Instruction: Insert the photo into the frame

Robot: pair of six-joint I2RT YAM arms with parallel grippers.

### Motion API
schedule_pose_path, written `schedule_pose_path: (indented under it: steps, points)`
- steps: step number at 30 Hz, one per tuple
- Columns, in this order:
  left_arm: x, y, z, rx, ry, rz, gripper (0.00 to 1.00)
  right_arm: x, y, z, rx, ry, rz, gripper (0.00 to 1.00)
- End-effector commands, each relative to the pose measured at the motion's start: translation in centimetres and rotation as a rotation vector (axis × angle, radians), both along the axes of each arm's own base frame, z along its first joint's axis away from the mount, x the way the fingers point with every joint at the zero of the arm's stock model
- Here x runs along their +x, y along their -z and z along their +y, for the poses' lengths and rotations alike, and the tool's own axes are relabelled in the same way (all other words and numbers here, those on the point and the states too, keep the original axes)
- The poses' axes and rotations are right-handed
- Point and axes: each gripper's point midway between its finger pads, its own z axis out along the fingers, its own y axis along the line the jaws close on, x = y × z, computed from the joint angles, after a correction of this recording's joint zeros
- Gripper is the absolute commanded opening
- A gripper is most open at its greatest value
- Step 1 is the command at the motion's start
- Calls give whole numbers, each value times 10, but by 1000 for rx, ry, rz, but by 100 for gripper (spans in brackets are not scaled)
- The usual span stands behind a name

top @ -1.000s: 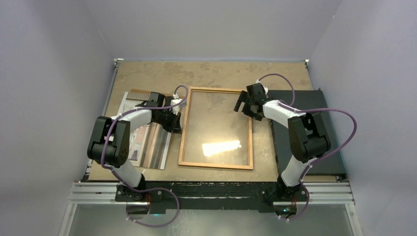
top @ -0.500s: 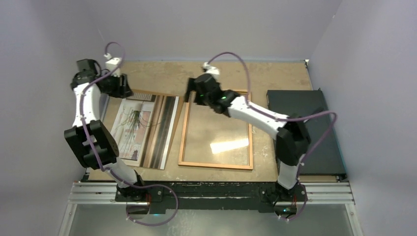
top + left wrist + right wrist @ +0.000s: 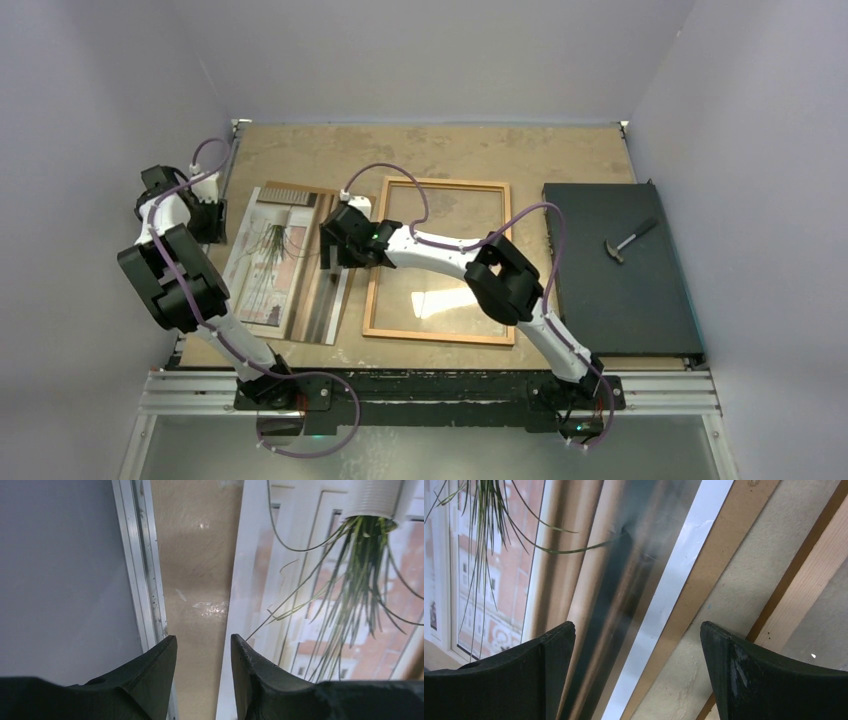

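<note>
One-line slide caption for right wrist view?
Open right pincer above the right edge of the glossy rectangular building-scene photo, beside the thin orange-brown wooden frame rail.

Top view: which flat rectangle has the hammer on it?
The black slab at the far right; the hammer lies on its far half. The photo and the frame carry none.

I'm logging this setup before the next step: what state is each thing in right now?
photo: flat on the table, picture side up, left of the frame, not in it.
frame: flat on the table, no photo inside.
left hand: open, holding nothing, at the photo's left edge.
right hand: wide open, holding nothing, over the photo's right edge.
hammer: lying on the black slab.
</note>
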Motion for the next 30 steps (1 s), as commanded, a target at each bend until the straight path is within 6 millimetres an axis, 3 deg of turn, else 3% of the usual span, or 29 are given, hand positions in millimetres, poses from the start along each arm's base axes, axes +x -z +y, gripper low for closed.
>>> schedule_pose_path:
  steps: [1,10,16,21,30]
  points:
    - [6,1,27,148,-22,-37,42,3,-23,1,57,37,13,96]
    - [-3,41,23,133,-38,7,39,-7,1,-4,38,47,80,97]
    - [-7,54,17,116,-33,25,37,-5,2,-3,45,58,91,97]
    - [-13,65,-4,62,1,42,35,-3,2,-6,68,77,114,97]
    - [-22,62,-44,-29,67,57,30,-6,9,-4,101,71,157,96]
